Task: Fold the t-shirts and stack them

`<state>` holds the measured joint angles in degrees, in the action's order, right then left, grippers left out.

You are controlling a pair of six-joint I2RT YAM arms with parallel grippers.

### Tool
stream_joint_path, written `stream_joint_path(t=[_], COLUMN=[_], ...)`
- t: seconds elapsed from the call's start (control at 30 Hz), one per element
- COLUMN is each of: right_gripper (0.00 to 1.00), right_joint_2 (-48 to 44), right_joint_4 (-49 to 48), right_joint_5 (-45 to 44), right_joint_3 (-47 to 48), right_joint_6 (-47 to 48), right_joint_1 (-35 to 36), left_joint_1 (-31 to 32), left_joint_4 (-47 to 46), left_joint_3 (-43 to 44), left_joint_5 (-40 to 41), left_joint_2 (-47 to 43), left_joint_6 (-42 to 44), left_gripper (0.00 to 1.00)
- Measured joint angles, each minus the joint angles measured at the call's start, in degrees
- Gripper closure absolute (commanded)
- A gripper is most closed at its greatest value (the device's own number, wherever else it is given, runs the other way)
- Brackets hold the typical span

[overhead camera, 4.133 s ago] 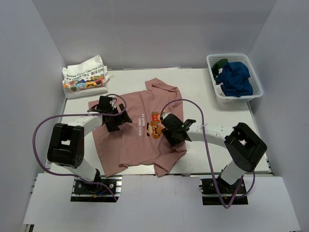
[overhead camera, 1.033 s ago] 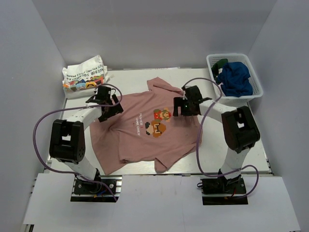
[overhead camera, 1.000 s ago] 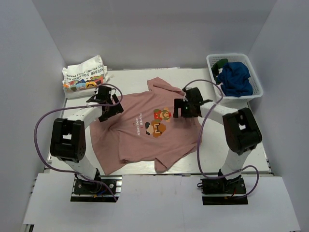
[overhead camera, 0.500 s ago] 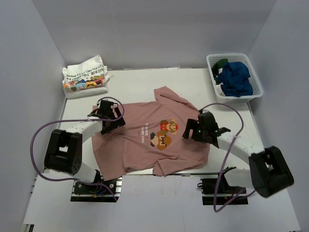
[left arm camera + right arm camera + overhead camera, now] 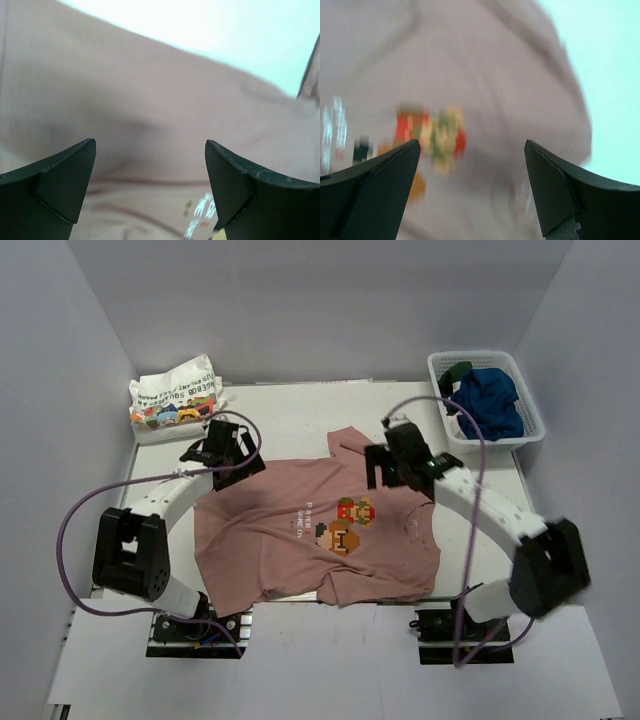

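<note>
overhead first: shows the pink t-shirt [image 5: 320, 530] slid rightward and toward the bases since half a second ago, smoother on its right side than four seconds back, yet puckered at the near hem. puts the left gripper [image 5: 230, 456] over the far corner of the bottom hem, and the right gripper [image 5: 385, 466] back up over the far shoulder after dipping low. reads as spreading nearly done, folding not yet begun. leaves bare table [image 5: 300, 405] beyond both claws. keeps the folded white tees [image 5: 175, 398] near, beyond and outboard of the left claw, and the basket [image 5: 497, 443] holding the navy tee [image 5: 490, 405] and green tee [image 5: 457, 371] beyond and outboard of the right.

left wrist next: shows fingers spread wide with nothing between, pink cloth beneath and ahead, white table past the cloth edge further on.

right wrist last: blurred. shows fingers likewise wide and empty, the game print [image 5: 432, 135] ahead and left of the claw, the cloth edge and bare table off to its right.
</note>
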<state>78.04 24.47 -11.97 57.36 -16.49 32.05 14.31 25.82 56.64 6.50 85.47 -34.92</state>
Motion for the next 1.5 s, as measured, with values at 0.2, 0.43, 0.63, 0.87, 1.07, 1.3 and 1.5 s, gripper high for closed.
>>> stream_joint_path(t=[0.2,0.43,0.63,0.87,1.07,1.3,1.5], right_gripper=[0.1,0.1,0.1,0.94,1.0,0.6,0.1], right_joint_2=[22.6,43.25,52.68,54.18,54.12,54.12,53.64], right_joint_4=[-4.37,-8.07,-8.24,-9.25,-12.68,-14.93,-15.04], right_joint_5=[-6.93,-10.86,-12.94,-17.14,-22.58,-24.11,-20.09], right_joint_3=[18.56,35.26,44.7,46.03,45.18,45.2,46.34], right_joint_6=[11.56,23.65,27.8,26.91,23.89,24.33,25.35], right_joint_1=[1.18,1.46,1.44,1.16,-1.22,-8.48,-13.79], left_joint_1=[-0.83,-1.29,-1.51,-1.6,-1.73,-1.77,-1.57], left_joint_4=[-0.42,1.55,1.6,1.55,1.55,1.86,2.47], left_joint_3=[4.11,6.27,7.58,7.58,7.58,8.04,10.29], left_joint_5=[1.75,3.37,3.8,4.87,6.36,7.91,7.19], left_joint_2=[7.34,16.37,17.51,17.81,18.05,18.49,19.58], left_joint_6=[-0.09,-0.02,0.0,0.2,0.24,1.29,3.96], left_gripper=[0.0,0.0,0.0,0.0,0.0,0.0,0.0])
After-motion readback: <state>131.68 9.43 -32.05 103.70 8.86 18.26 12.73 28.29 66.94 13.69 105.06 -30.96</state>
